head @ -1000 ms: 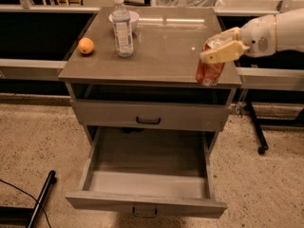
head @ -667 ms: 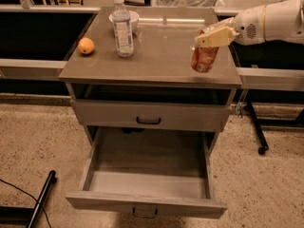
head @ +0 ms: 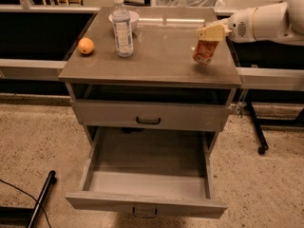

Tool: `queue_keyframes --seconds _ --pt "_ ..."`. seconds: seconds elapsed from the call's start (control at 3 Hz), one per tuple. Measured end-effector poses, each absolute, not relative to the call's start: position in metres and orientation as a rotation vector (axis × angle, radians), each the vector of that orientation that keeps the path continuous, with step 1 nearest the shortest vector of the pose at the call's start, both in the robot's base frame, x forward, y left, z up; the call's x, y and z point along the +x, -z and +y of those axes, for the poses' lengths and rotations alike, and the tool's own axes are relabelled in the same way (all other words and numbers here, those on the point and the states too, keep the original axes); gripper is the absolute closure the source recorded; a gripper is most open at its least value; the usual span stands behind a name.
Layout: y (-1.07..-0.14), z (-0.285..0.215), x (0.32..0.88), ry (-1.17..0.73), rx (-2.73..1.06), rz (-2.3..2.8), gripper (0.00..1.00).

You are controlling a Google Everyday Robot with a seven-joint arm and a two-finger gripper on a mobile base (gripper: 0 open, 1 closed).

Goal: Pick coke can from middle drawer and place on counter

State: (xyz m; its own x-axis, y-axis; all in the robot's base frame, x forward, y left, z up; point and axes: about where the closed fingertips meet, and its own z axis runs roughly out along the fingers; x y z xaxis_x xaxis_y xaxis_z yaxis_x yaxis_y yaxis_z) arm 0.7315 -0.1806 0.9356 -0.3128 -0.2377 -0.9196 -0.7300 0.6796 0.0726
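Claw: we see the claw (head: 212,32) above the right side of the desk (head: 161,56), its tan fingers (head: 209,33) opening about the top of the can (head: 204,52).
Arm: the white arm (head: 266,23) reaches in from beyond the desk's right edge, roughly level.
Can: the red-orange can is tilted at the claw, its top toward the arm and its base low over the desk's right part. We cannot tell whether the base touches the surface.
Desk: a grey-brown square top, slightly glossy.
Bottle: a clear water bottle (head: 123,27) stands upright on the desk's left half, towards the back.
Bowl: a white bowl (head: 135,17) sits at the desk's back edge, just behind the bottle.
Orange: a round orange (head: 86,46) lies near the desk's left edge, well apart from the can.
Upper drawer: directly under the desk, past a dark gap, we see a closed grey drawer front (head: 149,115) with a black handle.
Open drawer: below that, the wide grey drawer (head: 147,184) is pulled far out from under the desk, and nothing lies in the part we see. Its small loop handle (head: 144,213) is on the front panel.
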Motion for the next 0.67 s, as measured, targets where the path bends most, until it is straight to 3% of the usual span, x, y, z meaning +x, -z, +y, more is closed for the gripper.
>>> queue_keyframes --seconds 0.33,0.67 --pt "-0.9344 -0.1809 0.7341 -0.598 -0.75 1.871 0.0" --pt "-0.9344 -0.1809 0.7341 -0.598 -0.75 1.87 0.0"
